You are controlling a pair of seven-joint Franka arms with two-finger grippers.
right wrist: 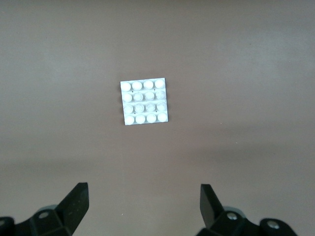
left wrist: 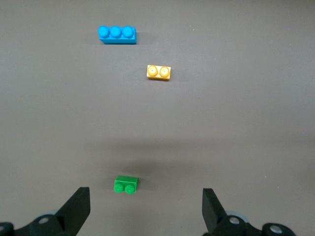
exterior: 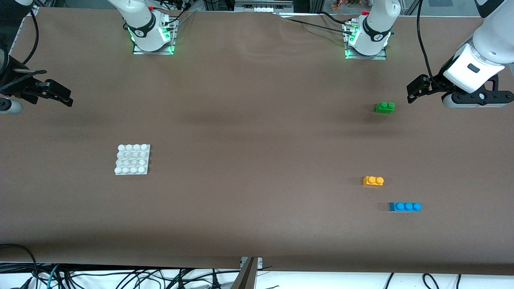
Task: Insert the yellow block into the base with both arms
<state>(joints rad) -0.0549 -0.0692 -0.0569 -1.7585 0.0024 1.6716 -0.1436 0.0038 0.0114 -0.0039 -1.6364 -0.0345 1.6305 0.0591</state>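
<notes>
The yellow block (exterior: pixel 373 181) (left wrist: pixel 159 72), a small two-stud brick, lies on the brown table toward the left arm's end. The base (exterior: pixel 132 159) (right wrist: pixel 143 101), a white studded plate, lies flat toward the right arm's end. My left gripper (exterior: pixel 413 90) (left wrist: pixel 146 206) hangs open and empty over the table by the green brick, well away from the yellow block. My right gripper (exterior: pixel 66 96) (right wrist: pixel 144 204) is open and empty too, held over the table's edge region at the right arm's end, apart from the base.
A green two-stud brick (exterior: pixel 384 107) (left wrist: pixel 126 184) lies farther from the front camera than the yellow block. A blue three-stud brick (exterior: pixel 404 206) (left wrist: pixel 117 34) lies nearer to that camera, close beside the yellow block. Cables hang along the table's front edge.
</notes>
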